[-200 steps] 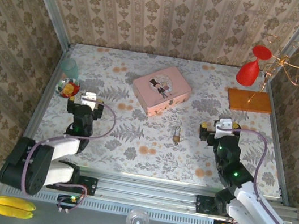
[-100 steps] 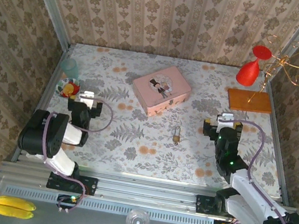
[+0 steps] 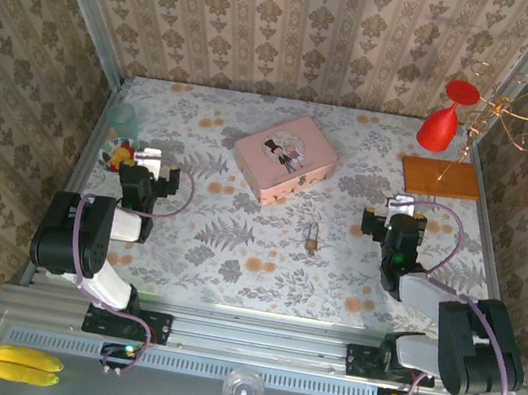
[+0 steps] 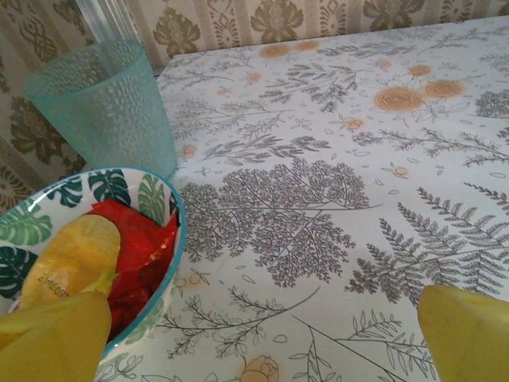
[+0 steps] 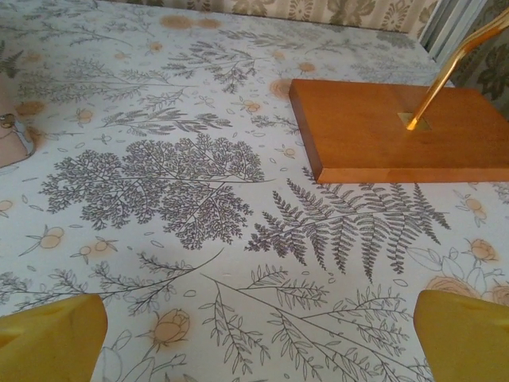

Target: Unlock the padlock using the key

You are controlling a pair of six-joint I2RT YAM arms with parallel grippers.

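Note:
The padlock (image 3: 311, 236) is a tiny brass body with a thin shackle, lying on the floral tablecloth near the middle, in front of the pink tin. I cannot make out the key apart from it. My left gripper (image 3: 154, 170) rests low at the left, far from the padlock and beside the bowl, its jaws wide open over bare cloth. Its yellow fingertips (image 4: 49, 344) frame the left wrist view. My right gripper (image 3: 397, 220) sits open to the right of the padlock, with nothing between its yellow fingertips (image 5: 465, 334).
A pink picture tin (image 3: 284, 158) lies behind the padlock. A leaf-patterned bowl (image 4: 163, 239) of fruit and a teal cup (image 4: 103, 103) stand at the left edge. A wooden stand base (image 5: 398, 127) with a red glass (image 3: 440, 126) occupies the back right corner.
Both arms have folded back lower toward their bases. The left gripper slid slightly toward the bowl and the right gripper shifted a little right. Both stayed open.

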